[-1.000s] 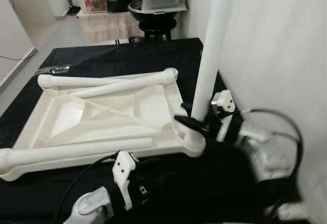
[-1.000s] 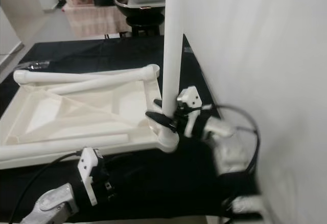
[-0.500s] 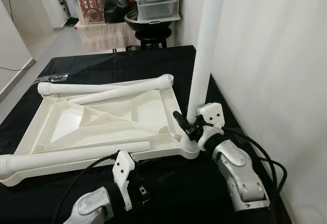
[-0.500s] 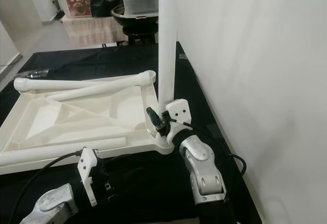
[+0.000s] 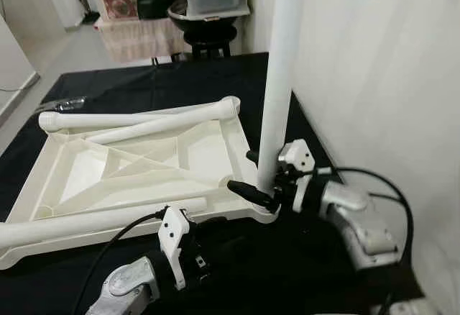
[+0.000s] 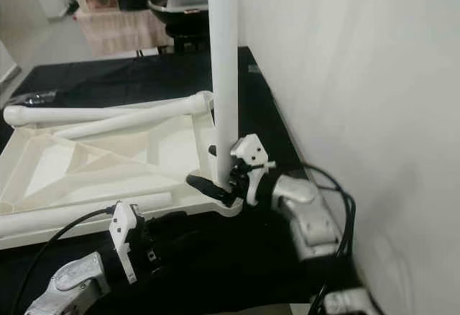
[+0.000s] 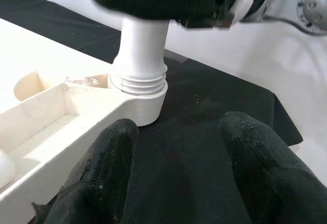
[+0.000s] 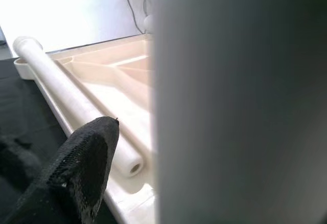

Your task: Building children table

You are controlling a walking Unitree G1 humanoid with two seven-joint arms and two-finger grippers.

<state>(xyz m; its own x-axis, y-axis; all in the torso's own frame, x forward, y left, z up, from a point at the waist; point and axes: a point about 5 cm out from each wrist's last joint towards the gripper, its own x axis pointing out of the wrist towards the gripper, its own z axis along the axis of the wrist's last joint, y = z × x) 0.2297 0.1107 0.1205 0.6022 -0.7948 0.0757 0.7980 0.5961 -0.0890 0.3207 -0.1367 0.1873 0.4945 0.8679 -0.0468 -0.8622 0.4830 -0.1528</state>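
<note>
My right gripper (image 5: 264,185) is open around the tall white leg (image 5: 279,78) just above the corner socket (image 7: 139,101) of the upside-down tabletop (image 5: 136,167), so I should turn it slowly and straight, while my left gripper (image 7: 179,178) waits open beside that socket.

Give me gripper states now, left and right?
Left gripper: open, holding nothing, low beside the tabletop's corner socket.
Right gripper: open around the upright white leg, just above that socket.
</note>
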